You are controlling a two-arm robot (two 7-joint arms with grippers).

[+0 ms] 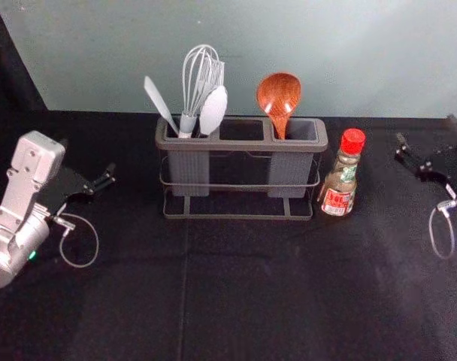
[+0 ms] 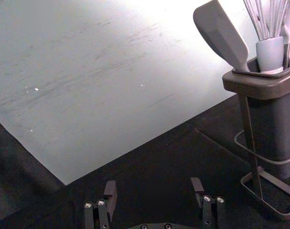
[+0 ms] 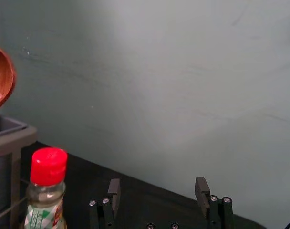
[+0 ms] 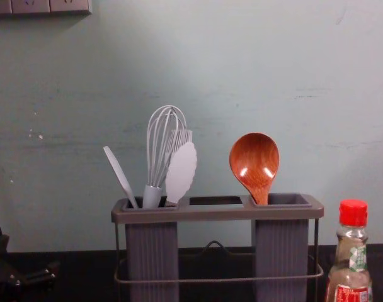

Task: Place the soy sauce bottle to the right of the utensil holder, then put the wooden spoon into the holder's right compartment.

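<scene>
Between right gripper [image 1: 425, 132] and holder [image 1: 241, 146], the bottle [image 1: 339, 188] blocks low passage.

"Containers on record?"
"One holder [image 4: 217, 214], two cups [image 4: 152, 251]; one bottle [image 1: 340, 184]."
"Utensils, left cup?"
"One spatula [image 4: 118, 176], one whisk [image 4: 152, 196], one slotted head [image 4: 181, 136], one oval head [image 4: 181, 173]. Whether those two heads join: undetermined."
"Right cup [image 4: 281, 251]?"
"One wooden spoon [image 4: 254, 157]."
"Wall [image 4: 84, 75], far left?"
"One socket panel [image 4: 70, 5] noted."

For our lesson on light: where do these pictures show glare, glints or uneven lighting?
Left wrist view: glare turns the wall nearly white around the spatula; chest view: the wooden spoon has two bright glints on its bowl; right wrist view: the wall looks dimmer near that spoon.
</scene>
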